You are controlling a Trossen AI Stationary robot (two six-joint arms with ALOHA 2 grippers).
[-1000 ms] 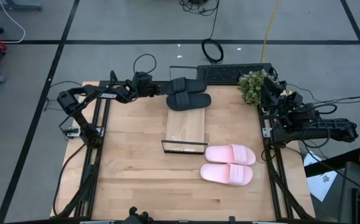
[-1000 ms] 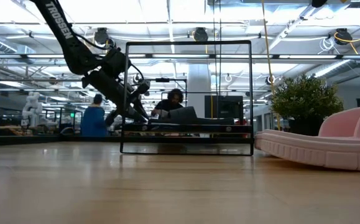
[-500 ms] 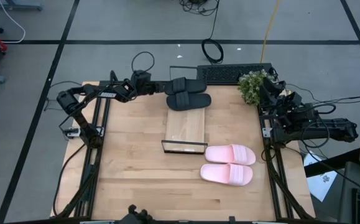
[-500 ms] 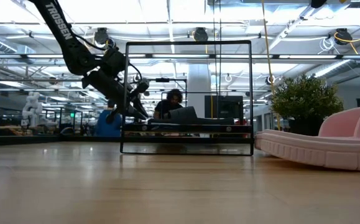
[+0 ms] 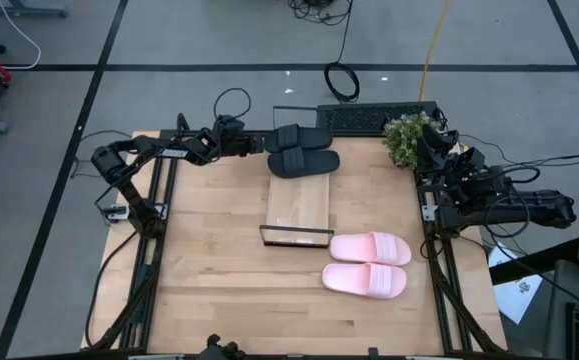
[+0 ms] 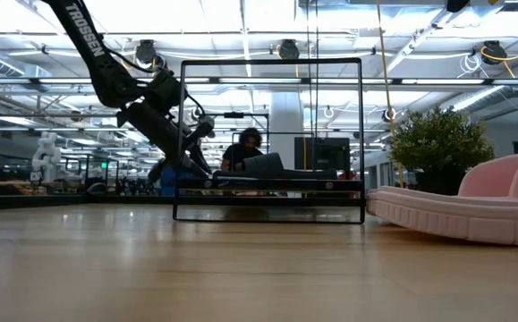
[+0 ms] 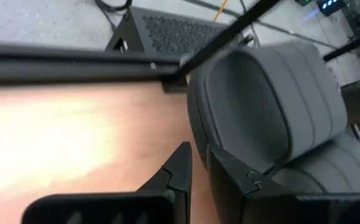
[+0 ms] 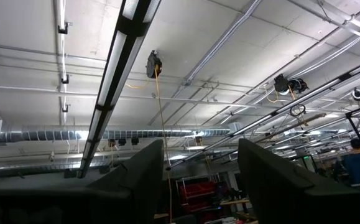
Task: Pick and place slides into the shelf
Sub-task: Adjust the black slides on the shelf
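Jaws of left gripper (image 7: 195,171) nearly closed on black slide (image 7: 260,118) edge; release only once seated squarely on shelf (image 5: 299,203); right gripper (image 8: 198,180) half open, empty.

In the left wrist view, the dark grey ribbed rubber slide (image 7: 273,118) is cut off by the edge; whether the fingers touch it is unclear.

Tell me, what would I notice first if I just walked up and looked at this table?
Probably the pink slides, lying side by side on the wooden table just past the near end of the shelf. Next, the black slides at the shelf's far end, with the left tool right beside them, its fingers nearly together. The right tool waits by a small green plant.
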